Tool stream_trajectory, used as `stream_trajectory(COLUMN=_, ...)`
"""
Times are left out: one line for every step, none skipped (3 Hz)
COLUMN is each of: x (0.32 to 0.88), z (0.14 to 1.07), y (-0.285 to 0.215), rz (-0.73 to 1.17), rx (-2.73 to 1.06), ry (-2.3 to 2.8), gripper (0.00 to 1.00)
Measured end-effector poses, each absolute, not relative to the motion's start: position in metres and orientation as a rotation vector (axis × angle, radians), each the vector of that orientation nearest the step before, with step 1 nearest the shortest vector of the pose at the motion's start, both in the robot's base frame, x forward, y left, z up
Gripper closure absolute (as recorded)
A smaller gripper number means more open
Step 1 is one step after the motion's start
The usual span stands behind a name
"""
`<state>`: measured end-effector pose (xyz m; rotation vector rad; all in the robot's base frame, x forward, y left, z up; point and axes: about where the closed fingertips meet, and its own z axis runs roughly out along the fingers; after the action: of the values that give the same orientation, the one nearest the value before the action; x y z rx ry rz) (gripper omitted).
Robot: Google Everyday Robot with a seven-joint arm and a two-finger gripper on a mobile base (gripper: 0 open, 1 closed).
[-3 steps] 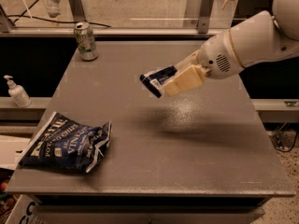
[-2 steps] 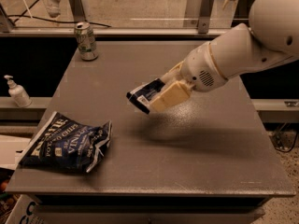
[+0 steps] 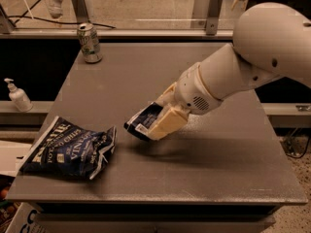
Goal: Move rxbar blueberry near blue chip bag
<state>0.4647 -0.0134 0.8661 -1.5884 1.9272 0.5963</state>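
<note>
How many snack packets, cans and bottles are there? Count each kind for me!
Snack packets: 2, the large wrinkly dark blue chip bag and the small flat navy rxbar blueberry wrapper, held by the gripper over the grey table, right of the bag.
Silvery-green metal drink can: 1.
White plastic pump bottle: 1.
Total: 4.

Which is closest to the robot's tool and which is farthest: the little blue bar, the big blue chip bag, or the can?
1. rxbar blueberry: clamped in the tool, above the middle of the table.
2. blue chip bag: lying toward the picture's left, by the front edge.
3. can: standing at the far back left corner.
</note>
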Motion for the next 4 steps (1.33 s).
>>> stream_trajectory(x=0.447, z=0.855, y=-0.001, rz=0.575, rx=-1.697, ry=1.904, gripper=1.0)
stream_trajectory(x=0.434, z=0.845, y=0.009, rz=0.571, rx=-1.785, ry=1.886, gripper=1.0)
stream_trajectory(x=0.427, z=0.843, y=0.019, rz=0.595, rx=-1.815, ry=1.882, gripper=0.82)
stream_trajectory(x=0.425, z=0.848, y=0.029, rz=0.638, rx=-1.797, ry=1.874, gripper=0.6)
